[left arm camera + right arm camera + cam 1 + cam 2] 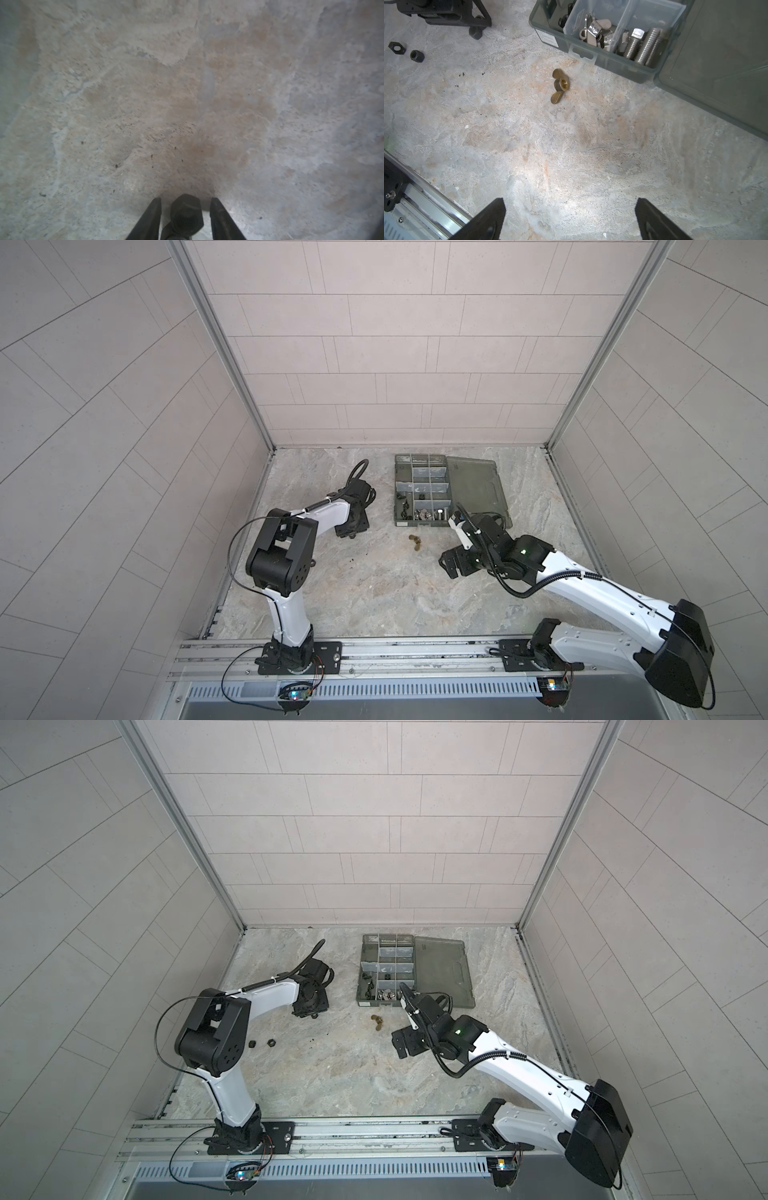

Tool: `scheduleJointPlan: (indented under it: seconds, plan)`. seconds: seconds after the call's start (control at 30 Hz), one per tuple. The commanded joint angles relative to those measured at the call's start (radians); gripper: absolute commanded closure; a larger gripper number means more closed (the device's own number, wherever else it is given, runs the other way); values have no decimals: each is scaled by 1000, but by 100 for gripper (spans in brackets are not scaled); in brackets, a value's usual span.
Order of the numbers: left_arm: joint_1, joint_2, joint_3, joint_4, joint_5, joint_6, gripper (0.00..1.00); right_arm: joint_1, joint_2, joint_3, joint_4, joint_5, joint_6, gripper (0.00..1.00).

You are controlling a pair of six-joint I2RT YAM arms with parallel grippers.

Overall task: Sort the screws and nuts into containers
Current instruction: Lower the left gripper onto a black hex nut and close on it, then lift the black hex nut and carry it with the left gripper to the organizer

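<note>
A black hex nut lies on the table between my left gripper's fingertips, with a thin strip of table showing on each side of it. My right gripper hangs wide open over bare table, a short way from a brass wing nut. The smoky-grey organizer box stands open behind. One of its containers holds silver screws, and the neighbouring one holds silver wing nuts. Two more black nuts lie loose near the left arm's elbow.
The box's lid lies flat open to the right of the compartments, close behind my right wrist. Side walls enclose the marbled table. A metal rail carrying both arm bases runs along the front edge.
</note>
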Motion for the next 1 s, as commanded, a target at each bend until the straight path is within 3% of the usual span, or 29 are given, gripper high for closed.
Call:
scheduleJointPlan:
  seconds: [0.0, 0.23, 0.43, 0.7, 0.97]
  plan:
    - [8, 22, 15, -3, -1, 5, 58, -8, 8, 22, -22, -6, -12, 1]
    - [8, 21, 16, -16, -1, 2, 67, -13, 19, 22, -14, -16, -16, 1]
    - [8, 28, 30, -28, -1, 0, 83, -16, 15, 20, -14, -18, -17, 1]
    - [2, -8, 72, -67, 37, -3, 84, -33, 7, 25, -15, -18, -28, 1]
    - [-55, -43, 186, -138, 53, -7, 83, -117, 20, 73, 0, -46, -63, 1]
